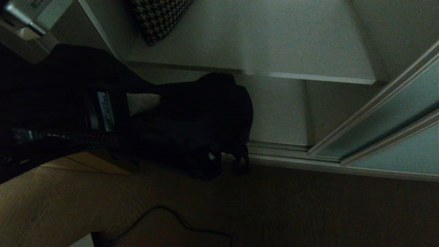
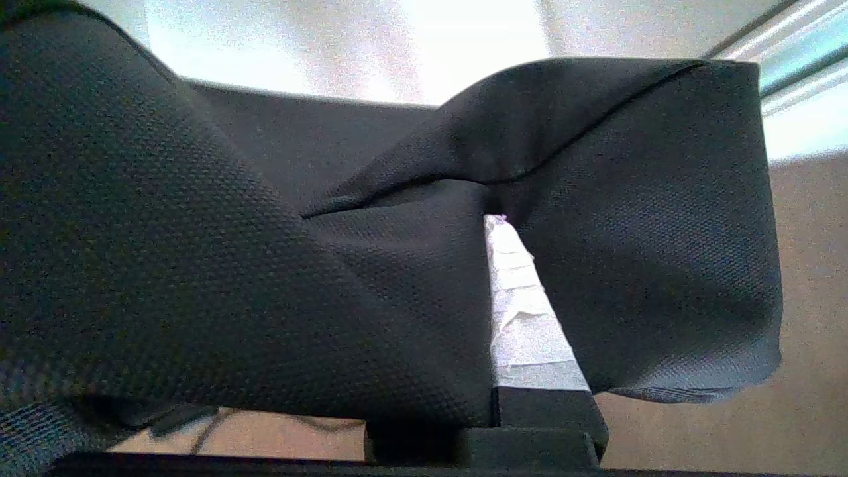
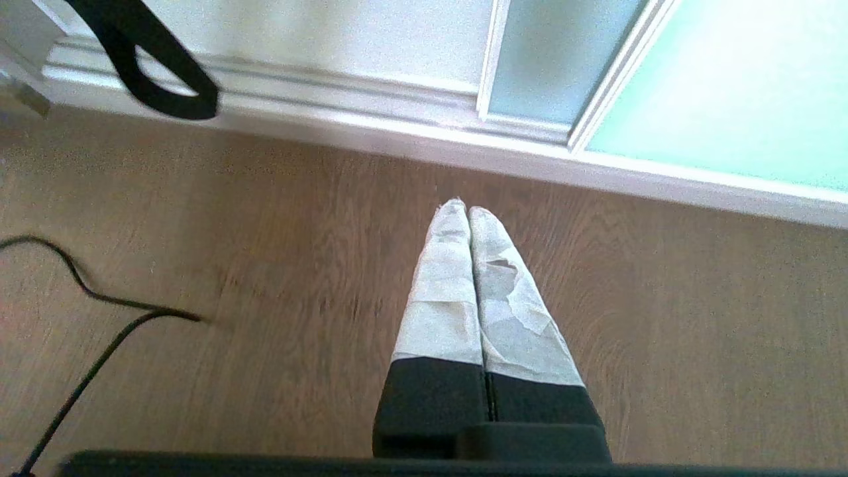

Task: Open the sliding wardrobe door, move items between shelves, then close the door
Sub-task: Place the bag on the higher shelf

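Left gripper (image 2: 493, 218) clamping black bag (image 2: 265, 265), arm label (image 1: 105, 110) unreadable

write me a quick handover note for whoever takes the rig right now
Left gripper: shut on the black bag, fabric bunched around its jaws; the bag hangs in front of the open wardrobe, below the shelf, its lower end down near the floor.
Right gripper: shut, empty, parked pointing at the wooden floor.
Door: slid open to the right.
Also on the shelf: a houndstooth item at the back left.
Done: door opened, bag gripped.
Left: set the bag on its target shelf, let go, slide the door shut.
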You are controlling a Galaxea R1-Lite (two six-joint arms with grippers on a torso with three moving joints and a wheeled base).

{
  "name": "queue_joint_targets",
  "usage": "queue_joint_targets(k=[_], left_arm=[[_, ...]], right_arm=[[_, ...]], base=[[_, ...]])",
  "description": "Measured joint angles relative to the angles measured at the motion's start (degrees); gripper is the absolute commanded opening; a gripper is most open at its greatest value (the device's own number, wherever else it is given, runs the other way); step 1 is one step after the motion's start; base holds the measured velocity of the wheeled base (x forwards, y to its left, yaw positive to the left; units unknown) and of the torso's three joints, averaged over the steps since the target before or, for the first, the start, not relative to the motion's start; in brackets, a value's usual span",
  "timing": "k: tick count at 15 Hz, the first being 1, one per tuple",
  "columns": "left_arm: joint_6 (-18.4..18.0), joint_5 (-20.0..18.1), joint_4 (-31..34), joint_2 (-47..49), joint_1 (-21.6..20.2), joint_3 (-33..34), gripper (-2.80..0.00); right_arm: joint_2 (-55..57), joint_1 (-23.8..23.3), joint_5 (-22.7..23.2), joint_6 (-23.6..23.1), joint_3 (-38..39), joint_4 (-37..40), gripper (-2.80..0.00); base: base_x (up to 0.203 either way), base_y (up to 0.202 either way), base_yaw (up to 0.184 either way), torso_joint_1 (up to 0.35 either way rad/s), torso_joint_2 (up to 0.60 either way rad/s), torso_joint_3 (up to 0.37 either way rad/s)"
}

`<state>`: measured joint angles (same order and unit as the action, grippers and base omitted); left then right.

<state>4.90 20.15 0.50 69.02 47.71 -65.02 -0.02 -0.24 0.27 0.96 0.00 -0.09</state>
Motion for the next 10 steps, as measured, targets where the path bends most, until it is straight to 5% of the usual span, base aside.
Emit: queue_joint_targets(k=[6,10], left_arm=[[-1.45,-0.47,-0.31,1.44,-0.06,-6.80,-2.80],[-3.00,-4.17,-0.28,2.44,0.02,-9.84,-2.80]], right_arm=[[0.00,-0.02,0.00,0.01,0.00,0.02,-2.80],[0.00,-0.02,0.00,0.01,0.00,0.00,-2.80]], base=[[0.000,0.000,0.000,-0.001,0.00,0.206],[0.000,0.000,0.000,-0.001,0.00,0.150]])
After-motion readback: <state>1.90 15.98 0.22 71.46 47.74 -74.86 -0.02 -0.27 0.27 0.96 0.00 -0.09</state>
